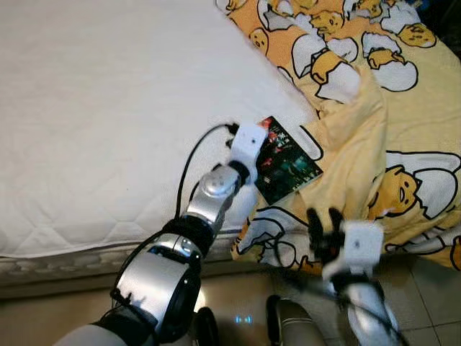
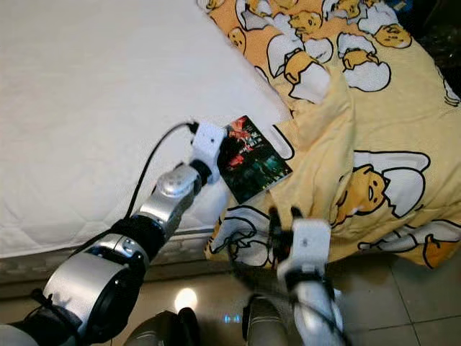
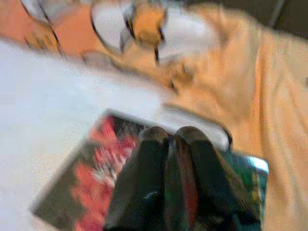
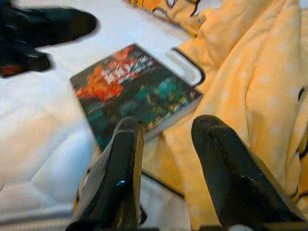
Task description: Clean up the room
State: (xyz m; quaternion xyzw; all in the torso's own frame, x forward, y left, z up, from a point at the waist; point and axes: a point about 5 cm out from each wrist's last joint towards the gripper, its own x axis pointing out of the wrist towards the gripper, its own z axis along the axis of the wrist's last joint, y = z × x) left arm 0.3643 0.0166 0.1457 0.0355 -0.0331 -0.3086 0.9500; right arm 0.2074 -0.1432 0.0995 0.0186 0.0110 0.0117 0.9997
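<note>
OK, scene was a bed w/ a white mattress (image 1: 108, 108), bare across most of its top, lots of free room on the robot's left side. Yellow blanket (image 1: 403, 130) w/ egg cartoon print covered the right part and hung over the near edge of the mattress. A book (image 1: 288, 162) w/ dark cover, red + green print, lay flat on the mattress close to that near edge. Its right side sat against a blanket fold; whether the fold overlapped it, couldn't tell.

Left gripper (image 3: 175, 180) was over the book. In the left wrist view the two black fingers (image 3: 144, 183) were pressed together, nothing visible between them, tips above or on the cover, contact unclear bc of blur. Left arm reached in from the near edge of the bed, cable looping off the wrist over the bare mattress.

Right gripper (image 4: 168, 168) sat lower, just off the near mattress edge, in front of the hanging blanket. Fingers were spread apart w/ a clear gap, holding nothing, pointed toward the book's near corner. Not touching the book.

Tile floor (image 1: 425, 288) showed below the bed on the right. Mattress edge ran left to right across the bottom of the head views, piping visible.
</note>
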